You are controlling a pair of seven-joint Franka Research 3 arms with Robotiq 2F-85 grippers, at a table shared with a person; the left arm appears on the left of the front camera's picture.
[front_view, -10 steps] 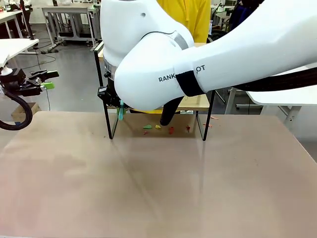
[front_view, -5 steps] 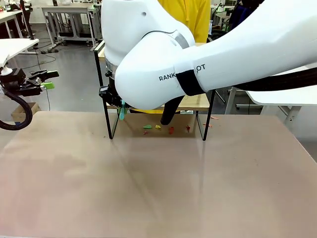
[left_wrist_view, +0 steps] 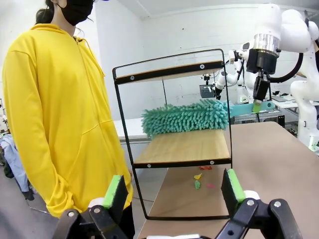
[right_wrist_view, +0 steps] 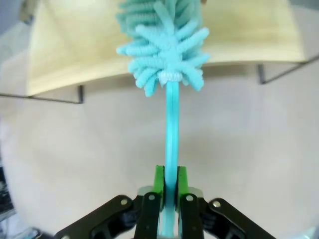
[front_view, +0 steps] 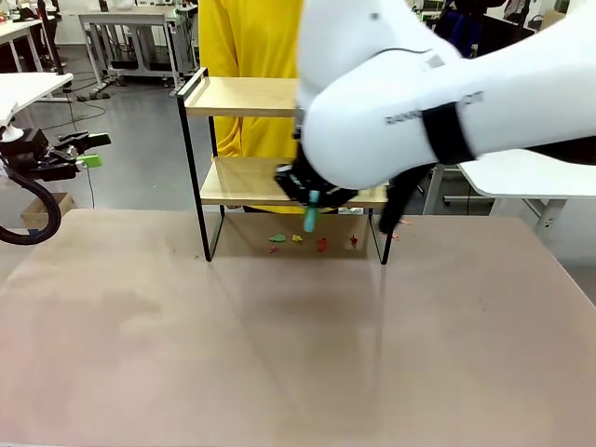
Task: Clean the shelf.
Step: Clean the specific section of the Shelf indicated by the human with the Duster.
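A person [front_view: 244, 56] in a yellow hoodie is standing at the far side of a light brown table [front_view: 279, 354], one sleeve hanging straight down. Small green, yellow and red scraps [front_view: 298, 239] are lying on the table near its far edge. Behind, white tables [front_view: 130, 20] are standing on a grey floor [front_view: 140, 158] with cables trailing across it, another white table [front_view: 531, 177] is reaching in from the right, and a brown box [front_view: 67, 203] is sitting on the floor at the left.
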